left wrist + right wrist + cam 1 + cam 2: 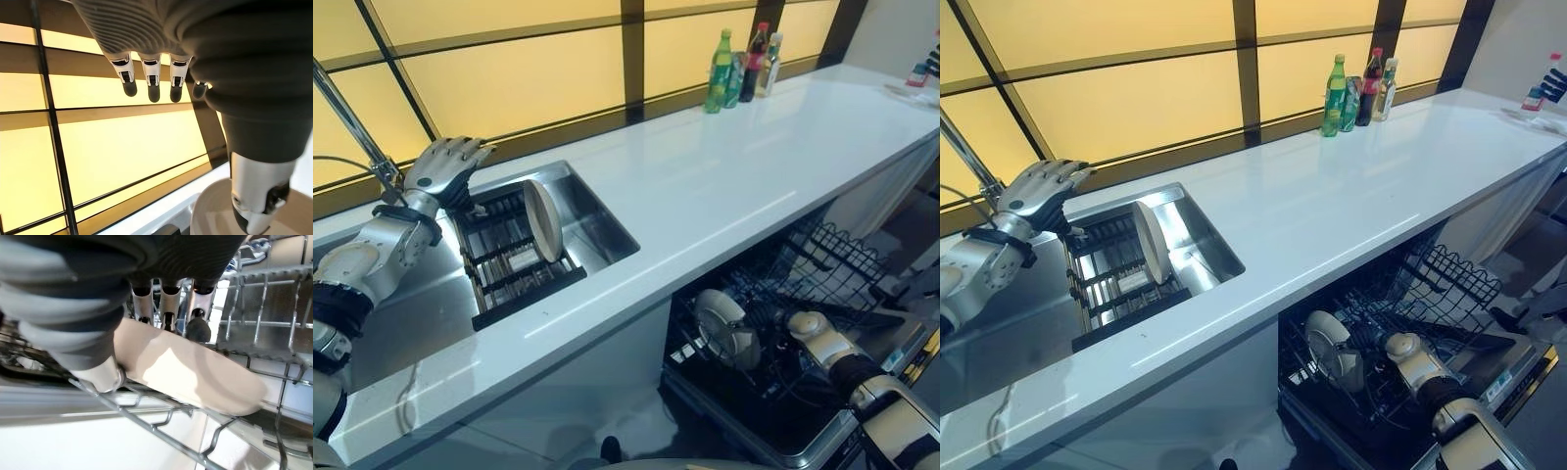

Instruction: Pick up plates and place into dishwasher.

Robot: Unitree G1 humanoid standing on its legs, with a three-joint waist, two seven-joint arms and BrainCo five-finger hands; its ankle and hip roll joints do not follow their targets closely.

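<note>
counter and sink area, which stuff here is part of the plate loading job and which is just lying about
Part of the job:
- plate standing on edge in the sink rack
- plate pinched by the right hand inside the dishwasher rack
- left hand, open above the sink

Just lying about:
- bottles at the far edge of the counter

I see open white counter (724,186) between the sink (607,230) and the bottles (739,67) at its far end. Below, dishwasher rack (822,259) wires crowd my right hand (166,308) around the plate (195,377).
</note>
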